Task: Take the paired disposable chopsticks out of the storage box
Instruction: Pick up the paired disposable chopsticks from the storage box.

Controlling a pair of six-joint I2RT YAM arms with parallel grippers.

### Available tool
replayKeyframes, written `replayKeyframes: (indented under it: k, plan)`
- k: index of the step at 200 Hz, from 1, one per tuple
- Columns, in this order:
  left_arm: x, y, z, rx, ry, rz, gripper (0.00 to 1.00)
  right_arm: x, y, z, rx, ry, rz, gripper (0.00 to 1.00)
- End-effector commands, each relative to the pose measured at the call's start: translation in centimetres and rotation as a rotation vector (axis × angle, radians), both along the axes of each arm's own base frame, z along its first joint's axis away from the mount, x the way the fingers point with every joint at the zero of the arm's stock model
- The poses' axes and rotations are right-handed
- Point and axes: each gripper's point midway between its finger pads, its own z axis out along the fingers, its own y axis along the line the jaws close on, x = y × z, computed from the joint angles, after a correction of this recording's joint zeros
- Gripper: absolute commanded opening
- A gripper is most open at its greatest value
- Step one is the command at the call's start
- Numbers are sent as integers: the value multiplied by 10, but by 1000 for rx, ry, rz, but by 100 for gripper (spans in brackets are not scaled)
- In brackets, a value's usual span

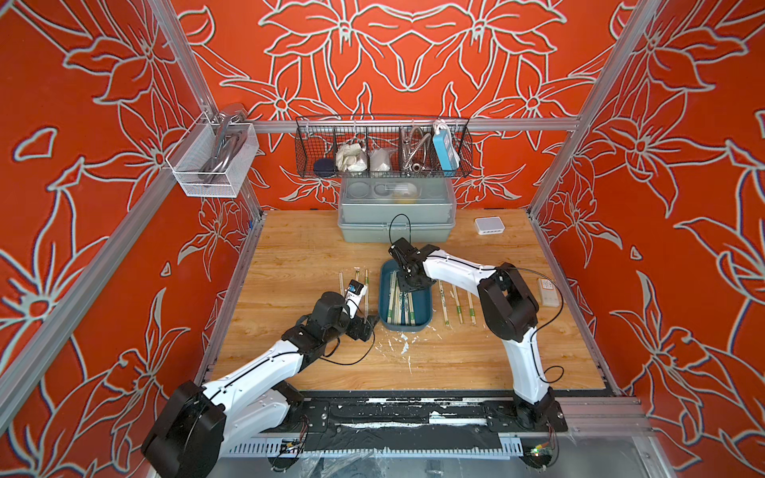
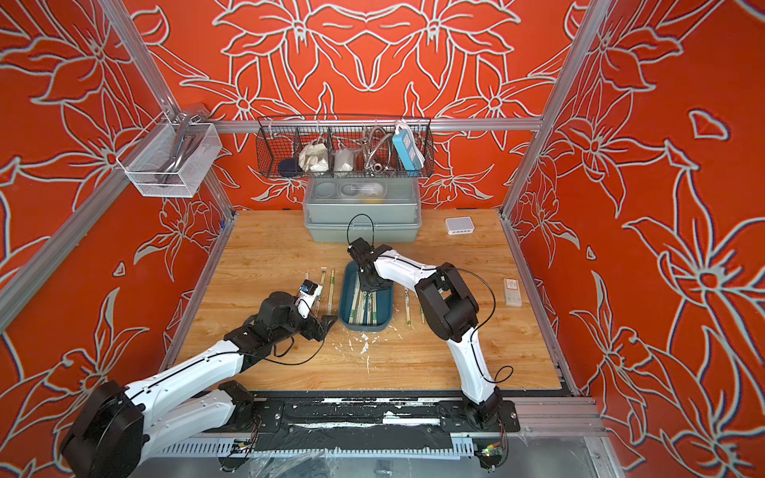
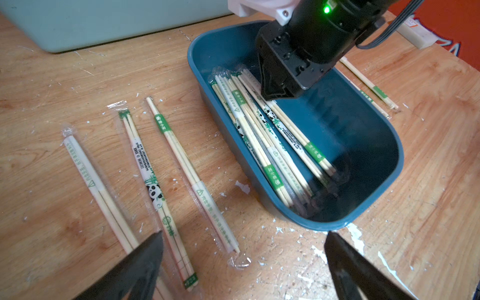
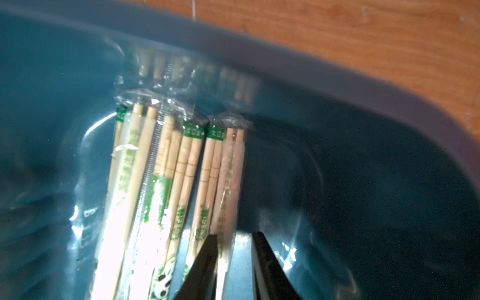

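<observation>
At the table (image 1: 476, 360) centre, the storage box (image 1: 405, 327) holds a bundle of paired disposable chopsticks (image 1: 398, 304); loose pairs (image 3: 179, 155) lie on the table at both sides. The right gripper (image 4: 233, 233) reaches into the box, jaws narrowed around the outermost pair; whether they clamp it cannot be told. The left gripper (image 3: 244, 236) hovers just beside the box, jaws wide apart.

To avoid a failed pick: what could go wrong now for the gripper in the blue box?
The right gripper straddles the outermost chopstick pair, which touches its neighbour: it may pinch both, or only slippery wrapper. Gripped toward one end, the pair may droop and catch the storage box rim.
</observation>
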Motion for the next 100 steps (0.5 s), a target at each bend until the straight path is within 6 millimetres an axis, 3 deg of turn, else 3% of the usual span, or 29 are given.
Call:
replayKeyframes:
  k: [1,44,100]
  plan:
    - [4,-4,9,-7,-13,-4,96,-4,-2,-19,-23,41,9,28]
    - [4,-4,8,-6,-9,-3,96,-7,3,-22,2,66,-4,34]
    - [5,-5,6,-2,2,-3,96,-9,2,-30,1,85,-11,24]
